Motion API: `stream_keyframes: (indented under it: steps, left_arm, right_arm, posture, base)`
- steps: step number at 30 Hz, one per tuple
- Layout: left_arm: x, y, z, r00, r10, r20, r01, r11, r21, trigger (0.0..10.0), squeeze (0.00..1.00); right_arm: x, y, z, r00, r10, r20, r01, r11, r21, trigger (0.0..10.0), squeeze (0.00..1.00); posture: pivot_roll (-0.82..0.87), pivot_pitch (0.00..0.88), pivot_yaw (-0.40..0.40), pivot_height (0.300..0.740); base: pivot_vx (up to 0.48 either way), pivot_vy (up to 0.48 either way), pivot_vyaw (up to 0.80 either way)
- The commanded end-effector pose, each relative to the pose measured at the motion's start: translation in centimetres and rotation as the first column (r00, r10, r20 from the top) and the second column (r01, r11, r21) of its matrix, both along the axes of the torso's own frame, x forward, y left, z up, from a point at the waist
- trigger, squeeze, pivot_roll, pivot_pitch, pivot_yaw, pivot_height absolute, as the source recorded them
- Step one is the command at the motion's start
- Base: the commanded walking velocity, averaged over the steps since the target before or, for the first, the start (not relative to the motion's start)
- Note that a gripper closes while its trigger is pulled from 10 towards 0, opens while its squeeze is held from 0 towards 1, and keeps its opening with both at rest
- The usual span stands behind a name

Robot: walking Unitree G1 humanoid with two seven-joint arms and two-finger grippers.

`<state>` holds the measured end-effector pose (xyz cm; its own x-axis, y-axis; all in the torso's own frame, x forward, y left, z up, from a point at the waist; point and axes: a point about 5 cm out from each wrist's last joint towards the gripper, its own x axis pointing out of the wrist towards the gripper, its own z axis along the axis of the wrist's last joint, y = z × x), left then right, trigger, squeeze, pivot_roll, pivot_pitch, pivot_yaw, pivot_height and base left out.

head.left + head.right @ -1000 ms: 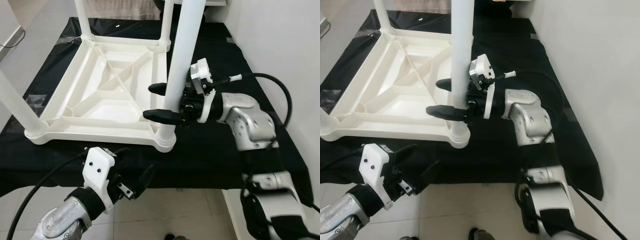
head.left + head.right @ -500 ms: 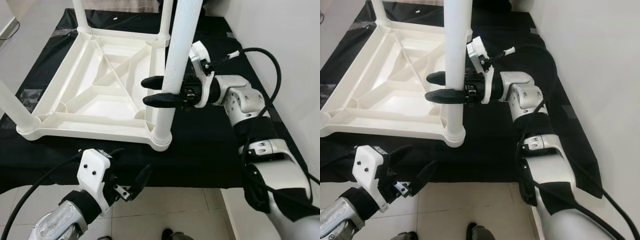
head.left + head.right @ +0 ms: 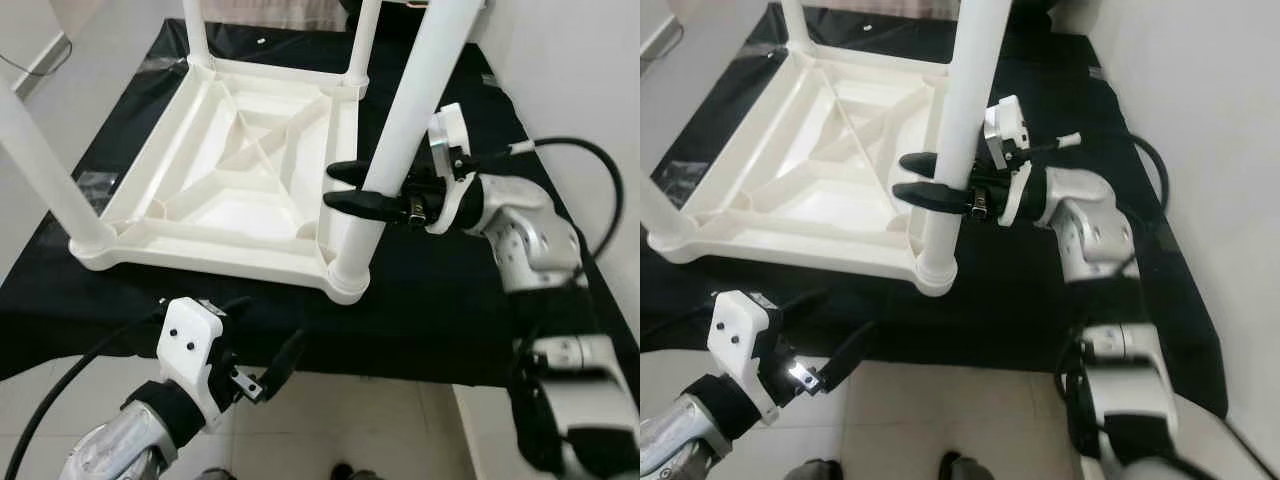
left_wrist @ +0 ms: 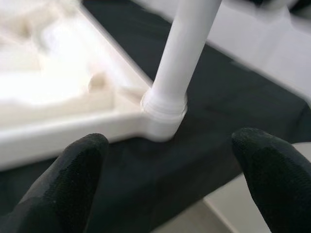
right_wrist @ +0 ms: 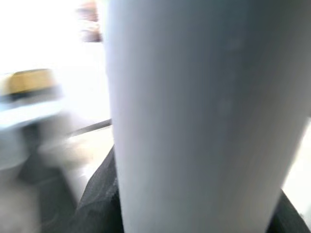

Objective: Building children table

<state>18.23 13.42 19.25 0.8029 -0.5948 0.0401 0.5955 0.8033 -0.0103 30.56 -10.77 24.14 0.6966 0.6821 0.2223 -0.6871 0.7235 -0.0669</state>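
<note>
Black cloth point(image 3: 450, 310) covers the work surface, which stands against a white wall on your right; pale floor tiles point(image 3: 940, 410) lie below its near edge.

On the cloth you see the white plastic children's table point(image 3: 240, 180), upside down, its ribbed underside facing up. Four white legs rise from its corner sockets. The near-right leg point(image 3: 400, 150) sits in the near-right corner socket point(image 3: 347, 278) and leans slightly toward the right at its top. The near-left leg point(image 3: 45, 165) crosses the left side of the head views, and the two far legs stand at the back corners.

Your right gripper point(image 3: 385, 190) reaches in from the right at about mid-height on the near-right leg. One black finger passes in front of the leg and the other behind it, so the fingers bracket the leg closely. The head views do not settle whether the pads press on the plastic. The right wrist view adds little: the leg point(image 5: 204, 116) appears there as a blurred pale column very close to the lens.

Your left gripper point(image 3: 268, 345) hangs low at the near edge of the surface, just below and in front of the table's near rim, holding nothing. Its fingers are spread wide. The left wrist view shows what the head views do not: between the two black fingertips point(image 4: 73, 179) you look straight at the socket collar point(image 4: 164, 104), where the leg meets the table corner, with black cloth beneath it.
</note>
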Motion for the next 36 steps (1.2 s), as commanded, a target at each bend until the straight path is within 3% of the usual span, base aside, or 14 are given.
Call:
stream_keyframes:
  steps: [1,2,6,12,14,15,16,17,20,25,26,27,28,36]
  left_arm:
    - [-0.2,-0.1,-0.3,1.000,-0.022,-0.018,0.022,1.000,0.000,10.0,0.00]
    - [0.0,-0.2,-0.2,0.999,-0.029,-0.015,0.029,1.000,-0.005,10.0,0.00]
    - [0.3,-0.5,-0.1,0.999,-0.042,-0.006,0.042,0.999,-0.014,10.0,0.00]
    - [0.6,-0.5,0.1,0.999,-0.043,0.003,0.043,0.999,-0.014,10.0,0.00]
    - [0.6,-0.5,0.1,0.999,-0.042,0.005,0.042,0.999,-0.014,10.0,0.00]
    - [0.6,-0.5,0.1,0.999,-0.041,0.006,0.041,0.999,-0.014,10.0,0.00]
    - [0.6,-0.5,0.1,0.999,-0.041,0.006,0.041,0.999,-0.014,10.0,0.00]
    - [0.6,-0.5,0.1,0.999,-0.041,0.008,0.041,0.999,-0.015,10.0,0.00]
    - [0.6,-0.6,0.2,0.999,-0.040,0.009,0.040,0.999,-0.020,10.0,0.00]
    - [0.5,-0.7,0.2,0.999,-0.041,0.009,0.041,0.999,-0.024,10.0,0.00]
    - [0.5,-0.7,0.2,0.999,-0.040,0.009,0.040,0.999,-0.025,10.0,0.00]
    - [0.5,-0.7,0.2,0.999,-0.040,0.009,0.040,0.999,-0.025,10.0,0.00]
    - [0.4,-0.8,0.3,0.999,-0.039,0.008,0.039,0.999,-0.025,10.0,0.00]
    - [0.2,-0.7,0.5,1.000,-0.029,0.010,0.030,0.999,-0.020,10.0,0.00]
  right_arm:
    - [-0.3,-1.7,-5.8,0.927,-0.277,-0.254,0.245,0.957,-0.153,0.0,0.00]
    - [-1.4,-1.5,-6.7,0.886,-0.406,-0.224,0.358,0.906,-0.227,0.0,0.00]
    - [-1.3,-0.4,-7.3,0.843,-0.502,-0.193,0.442,0.851,-0.282,0.0,0.00]
    - [0.0,1.8,-6.6,0.856,-0.481,-0.192,0.425,0.864,-0.270,0.0,0.00]
    - [0.3,2.2,-6.3,0.867,-0.456,-0.200,0.402,0.878,-0.259,1.3,0.00]
    - [0.6,2.3,-5.8,0.886,-0.417,-0.203,0.370,0.899,-0.233,10.0,0.00]
    - [0.6,2.3,-5.8,0.886,-0.417,-0.203,0.370,0.899,-0.233,10.0,0.00]
    - [0.8,2.3,-5.1,0.911,-0.359,-0.206,0.322,0.927,-0.192,10.0,1.00]
    - [1.3,2.0,-1.1,0.984,-0.111,-0.138,0.110,0.994,-0.019,10.0,1.00]
    - [1.3,1.6,1.3,0.993,0.106,-0.043,-0.108,0.992,-0.057,10.0,1.00]
    - [1.4,1.4,2.3,0.979,0.203,-0.007,-0.203,0.974,-0.104,10.0,0.68]
    - [1.5,1.2,3.0,0.964,0.265,0.013,-0.261,0.956,-0.136,10.0,0.68]
    - [1.5,1.2,3.6,0.939,0.340,0.039,-0.328,0.927,-0.183,10.0,0.00]
    - [3.6,1.5,6.6,0.848,0.522,0.088,-0.487,0.835,-0.256,10.0,0.00]
  posture:
    - [0.12,0.219,-0.081,0.740]
    - [0.12,0.213,-0.076,0.740]
    - [0.12,0.202,-0.080,0.740]
    - [0.13,0.199,-0.084,0.740]
    - [0.13,0.200,-0.085,0.740]
    - [0.13,0.201,-0.086,0.740]
    - [0.13,0.201,-0.086,0.740]
    - [0.13,0.206,-0.087,0.740]
    - [0.12,0.212,-0.095,0.740]
    - [0.12,0.219,-0.097,0.740]
    - [0.13,0.223,-0.099,0.740]
    - [0.13,0.226,-0.098,0.740]
    - [0.14,0.230,-0.099,0.740]
    - [0.18,0.245,-0.115,0.740]
  base:
    - [0.000,0.000,0.00]
    - [0.000,0.000,0.00]
    - [0.000,0.000,0.00]
    - [0.000,0.000,0.00]
    - [0.000,0.000,0.00]
    - [0.000,0.000,0.00]
    - [0.000,0.000,0.00]
    - [0.000,0.000,0.00]
    - [0.000,0.000,0.00]
    - [0.000,0.000,0.00]
    - [0.000,0.000,0.00]
    - [0.000,0.000,0.00]
    - [0.000,0.000,0.00]
    - [0.000,0.000,0.00]
